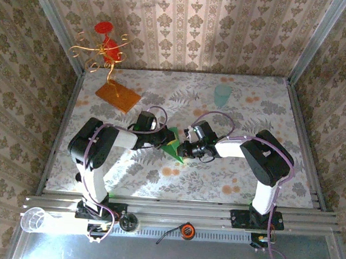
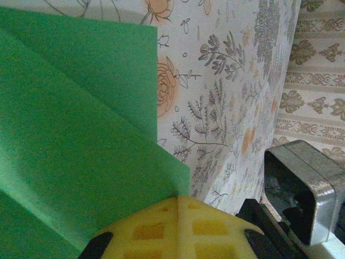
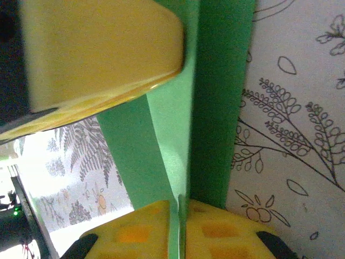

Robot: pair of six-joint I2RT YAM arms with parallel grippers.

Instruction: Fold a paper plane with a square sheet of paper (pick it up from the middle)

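While both arms meet over the middle of the flowered tablecloth (image 1: pixel 246 181), the top view sets the green paper plane (image 1: pixel 173 147), a narrow pointed dart of folded sheet, between the left gripper (image 1: pixel 162 139) and the right gripper (image 1: pixel 187 148). Whether its tip touches the cloth I cannot tell. An orange-brown board (image 1: pixel 117 95) and a pale teal cup (image 1: pixel 222 95) stand well apart toward the back, so there is open room on every side.

From the left wrist, the green paper plane (image 2: pixel 81 135) spreads in layered flaps above the left gripper (image 2: pixel 178 216), whose yellow waffle pads (image 2: pixel 145 232) are clenched together on its lower edge.

From the right wrist, the right gripper (image 3: pixel 179 216) loosely straddles the green paper plane (image 3: pixel 215 97) edge-on along a fold, with the other arm's yellow finger (image 3: pixel 97 54) just beside it.

Such a sheet should handle as light, limp and slick. It will likely buckle under any pull, so the stacked layers along the centre crease look like the firmest hold. With the fingers this close together, they could knock each other.
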